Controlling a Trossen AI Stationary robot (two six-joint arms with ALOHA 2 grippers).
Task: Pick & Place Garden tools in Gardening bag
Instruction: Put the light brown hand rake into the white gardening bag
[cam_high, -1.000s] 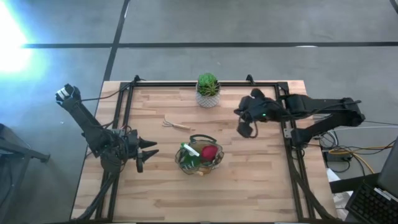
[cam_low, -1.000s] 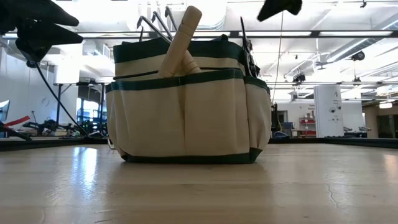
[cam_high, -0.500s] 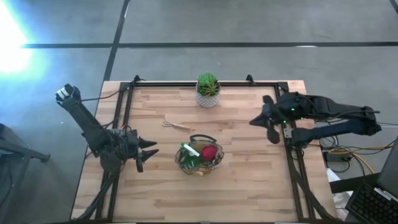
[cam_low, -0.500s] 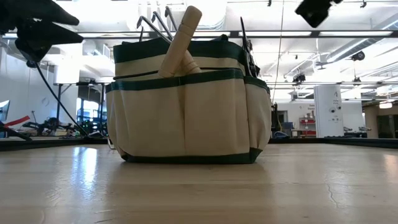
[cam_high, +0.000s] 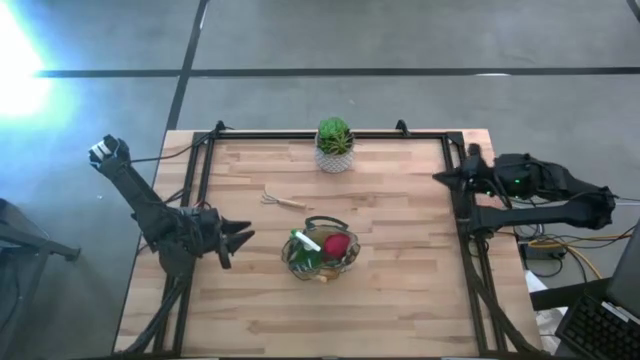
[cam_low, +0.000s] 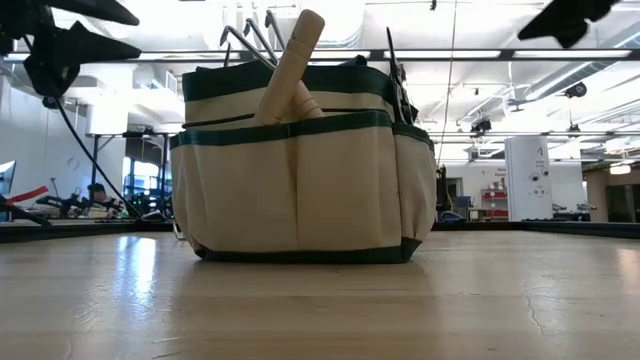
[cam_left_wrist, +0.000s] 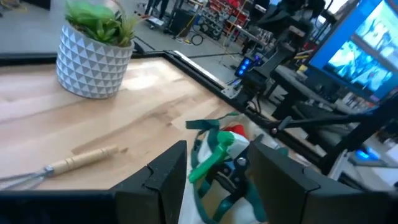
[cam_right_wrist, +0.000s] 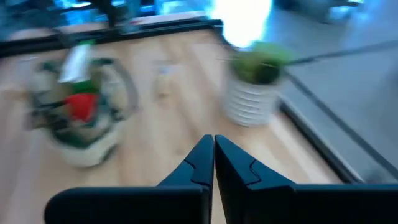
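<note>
the left gripper (cam_high: 240, 236), fingers spread and empty, hovers left of the gardening bag (cam_high: 321, 250). the one loose tool, a wooden-handled rake (cam_high: 283, 201), lies on the tabletop (cam_high: 400, 290) just beyond it, long axis left-right. the right gripper (cam_high: 443, 178), fingers shut and empty, sits far right.

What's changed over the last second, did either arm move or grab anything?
The right gripper, shut and empty, pulled back from over the table to its right edge. The left gripper stayed open beside the bag, shifting only slightly. The bag, the rake on the table and the potted plant stayed put.
</note>
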